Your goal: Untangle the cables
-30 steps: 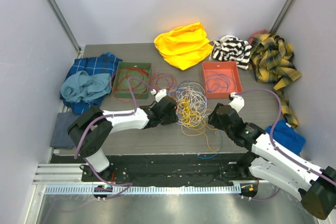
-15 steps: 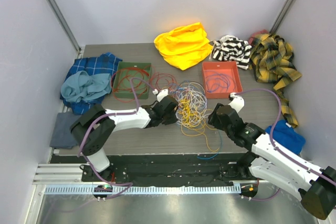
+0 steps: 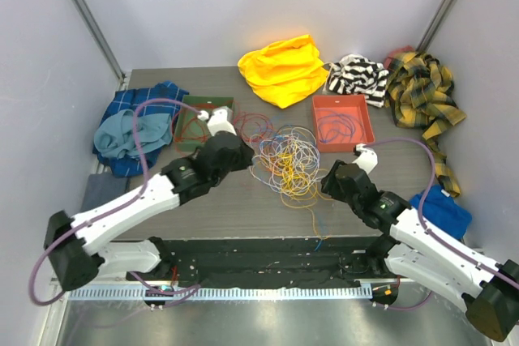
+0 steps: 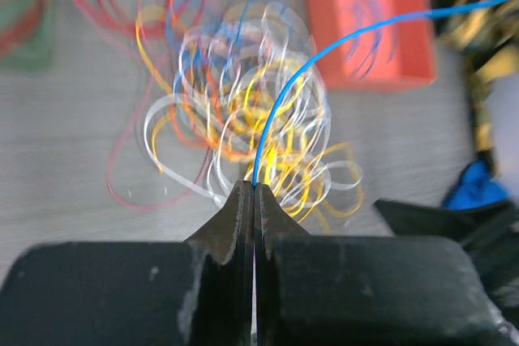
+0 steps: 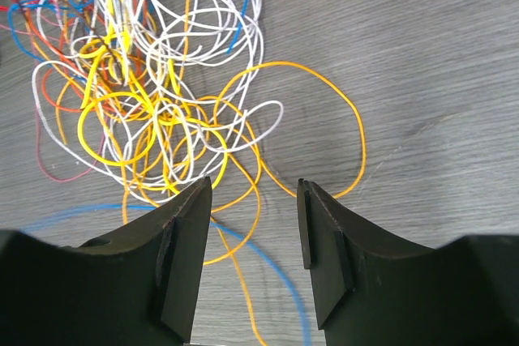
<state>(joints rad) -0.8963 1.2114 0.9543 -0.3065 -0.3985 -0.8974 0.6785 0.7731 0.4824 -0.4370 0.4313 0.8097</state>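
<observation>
A blue cable (image 4: 324,50) was pinched by the left gripper (image 4: 254,189); the right gripper (image 5: 253,194) was held spread over cables (image 5: 154,95) toward the table's (image 5: 438,79) near edge.

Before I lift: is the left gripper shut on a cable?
Shut. The left gripper has jaws together, pinching the blue cable at the tips.

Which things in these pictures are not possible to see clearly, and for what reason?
- Left wrist view: the cable pile is motion-blurred; single strands cannot be followed.
- Left wrist view: the blue cable held in the shut left claw leaves the right edge; its far end is unseen.
- Right wrist view: the open right claw hides part of a blue loop.
</observation>
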